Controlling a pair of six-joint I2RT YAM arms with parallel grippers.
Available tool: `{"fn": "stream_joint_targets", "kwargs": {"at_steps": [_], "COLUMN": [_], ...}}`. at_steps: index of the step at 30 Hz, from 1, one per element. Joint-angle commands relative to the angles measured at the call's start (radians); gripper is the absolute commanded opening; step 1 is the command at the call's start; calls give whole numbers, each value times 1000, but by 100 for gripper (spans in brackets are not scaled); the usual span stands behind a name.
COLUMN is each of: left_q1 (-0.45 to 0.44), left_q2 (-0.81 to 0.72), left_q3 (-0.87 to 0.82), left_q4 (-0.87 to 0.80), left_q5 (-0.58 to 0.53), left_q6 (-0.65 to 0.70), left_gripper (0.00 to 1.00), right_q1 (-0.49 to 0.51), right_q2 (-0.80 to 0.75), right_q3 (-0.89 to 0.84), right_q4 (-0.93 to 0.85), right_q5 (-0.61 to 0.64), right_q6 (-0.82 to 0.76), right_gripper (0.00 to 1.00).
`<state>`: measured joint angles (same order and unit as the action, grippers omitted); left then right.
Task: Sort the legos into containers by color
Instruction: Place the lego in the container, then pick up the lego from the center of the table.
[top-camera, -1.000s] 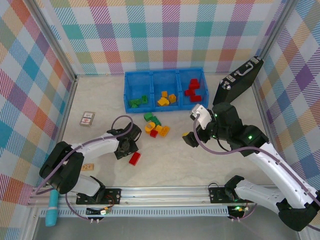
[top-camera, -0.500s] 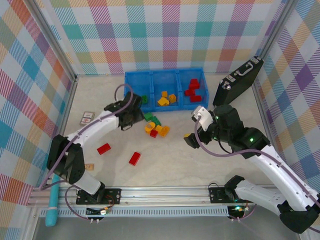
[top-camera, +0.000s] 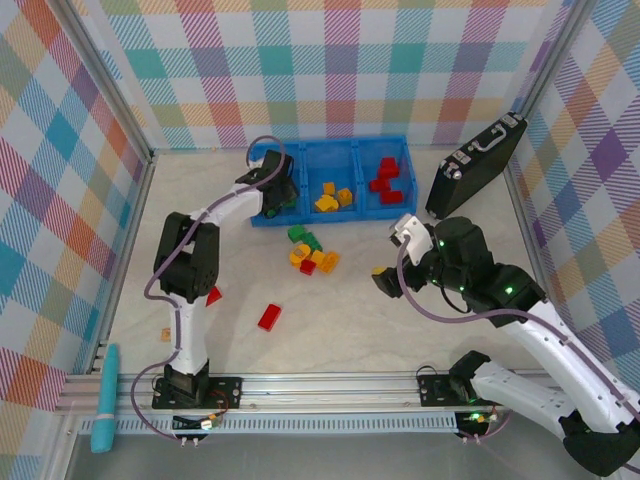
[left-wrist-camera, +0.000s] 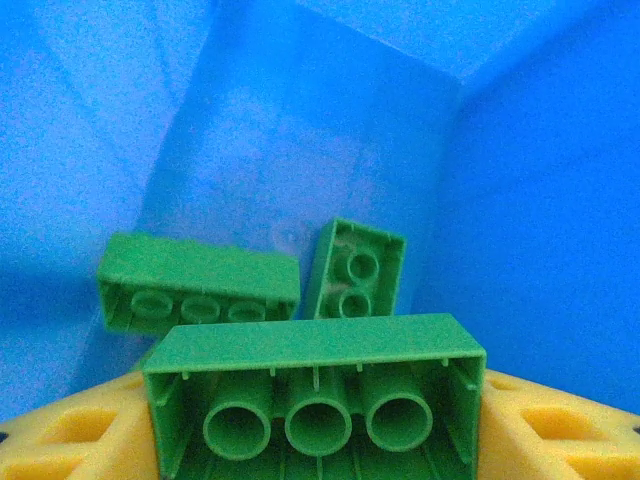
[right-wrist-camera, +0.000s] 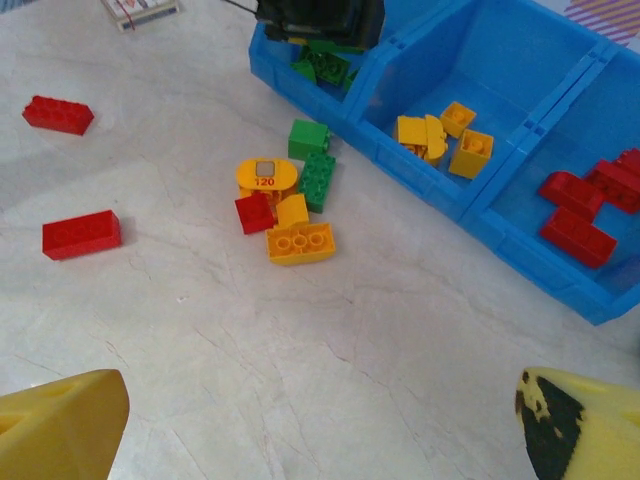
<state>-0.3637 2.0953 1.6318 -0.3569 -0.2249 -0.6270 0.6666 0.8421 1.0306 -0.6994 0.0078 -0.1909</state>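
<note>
Hovering inside the left compartment (left-wrist-camera: 300, 130) of the blue tray (top-camera: 330, 148), a green brick (left-wrist-camera: 315, 385) sits clamped in the left hand (top-camera: 274, 192), above two green bricks (left-wrist-camera: 200, 285) lying there. I'd call this the drop: next it needs only letting go. The right hand (top-camera: 383, 281) hangs wide and empty over the desk (top-camera: 330, 340), near the loose pile (top-camera: 310, 252).

Overhead view: bright, even light from above, with soft, faint shadows on the pale table (top-camera: 350, 330). Left wrist view: very close, saturated blue and grainy; the green brick (left-wrist-camera: 315, 385) at the bottom is slightly soft. Right wrist view: sharp at centre, while the right tool (right-wrist-camera: 320, 440) has blurred yellow fingers (right-wrist-camera: 60, 425) in the bottom corners.
</note>
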Motion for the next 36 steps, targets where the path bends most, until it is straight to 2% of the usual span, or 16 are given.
{"fn": "stream_joint_targets", "kwargs": {"at_steps": [1,5,8,13,17,23,30,36], "left_q1": [14,13,12,12,6,-51,-111,-141], "left_q2": [27,5,-48,-110,-175,-262,-331,-314], "left_q3": [70,75,41,51,15,-48,-182,-246], "left_q4": [31,47,102,14,-57,-206,-243,-206], "left_q5": [12,6,6,20,45,4,34,65], "left_q6": [13,53,88,147,149,127,77,43], "left_gripper": [61,71,73,81,79,78,78,76], "right_q1": [-7,-9,-10,-12,-12,-12,-28,-30], "right_q2": [0,4,7,19,24,34,54,78], "right_q3": [-9,-18,-28,-27,-21,-23,-19,-12], "right_q4": [37,37,47,53,52,59,86,96], "right_q5": [-31,-31,-32,-50,-63,-76,-129,-138], "right_q6": [26,25,30,31,30,35,49,49], "right_gripper": [99,99,99,99,99,99,99,99]}}
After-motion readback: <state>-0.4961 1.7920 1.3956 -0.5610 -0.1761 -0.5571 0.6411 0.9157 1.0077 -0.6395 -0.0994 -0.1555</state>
